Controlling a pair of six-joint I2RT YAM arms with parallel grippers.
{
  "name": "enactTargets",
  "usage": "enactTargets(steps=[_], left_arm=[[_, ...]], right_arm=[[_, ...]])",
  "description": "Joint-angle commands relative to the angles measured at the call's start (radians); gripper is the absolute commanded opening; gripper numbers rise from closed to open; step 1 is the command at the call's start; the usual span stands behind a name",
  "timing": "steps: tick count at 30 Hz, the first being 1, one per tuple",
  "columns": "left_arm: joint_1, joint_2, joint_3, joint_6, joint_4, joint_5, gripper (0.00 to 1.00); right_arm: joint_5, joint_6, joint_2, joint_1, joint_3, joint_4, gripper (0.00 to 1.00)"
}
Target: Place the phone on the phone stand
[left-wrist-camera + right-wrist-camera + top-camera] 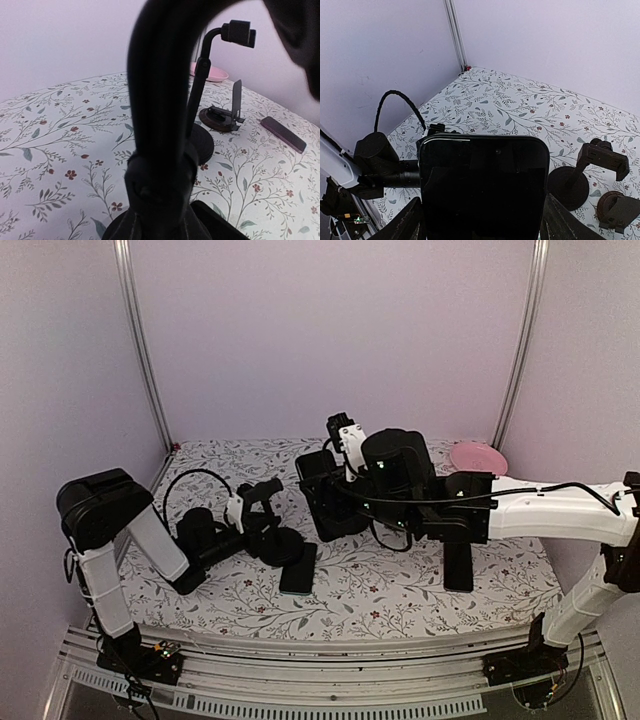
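My right gripper (pixel 482 222) is shut on a black phone (pixel 482 190), a finger at each long edge, and holds it upright above the table; from the top view the gripper (pixel 335 490) and the phone (pixel 322 502) are over mid-table. My left gripper (pixel 256 508) is closed round the curved black stem (pixel 157 100) of a phone stand whose round base (pixel 283 543) rests on the cloth. This stem fills the left wrist view and hides most of the jaws. A second gooseneck stand (pixel 199 95) with a clamp head (pixel 239 33) stands beyond it.
Another dark phone (pixel 298 570) lies flat by the stand's base. A small folding stand (pixel 224 117) and a pink plate (pixel 212 74) sit farther back; the plate is at the back right from the top view (pixel 478 455). Walls close in the table at the back and sides.
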Motion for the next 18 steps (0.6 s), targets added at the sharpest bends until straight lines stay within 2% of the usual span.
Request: enactTargets(steps=[1,8,14,18], left_arm=[[0.012,-0.075,-0.105,0.032,0.012,-0.169,0.01],[0.009,-0.112,-0.155,0.073,0.019,-0.197,0.0],[-0.035,-0.084,-0.12,0.124,-0.066,-0.235,0.0],[-0.046,-0.036,-0.123,0.085,-0.024,-0.16,0.0]], right_arm=[[-0.005,-0.004,0.001,0.008,0.043,0.086,0.36],[-0.002,0.001,-0.001,0.008,0.035,0.086,0.36],[0.0,0.008,-0.023,0.009,0.018,0.085,0.35],[0.007,0.003,-0.035,0.009,0.012,0.081,0.36]])
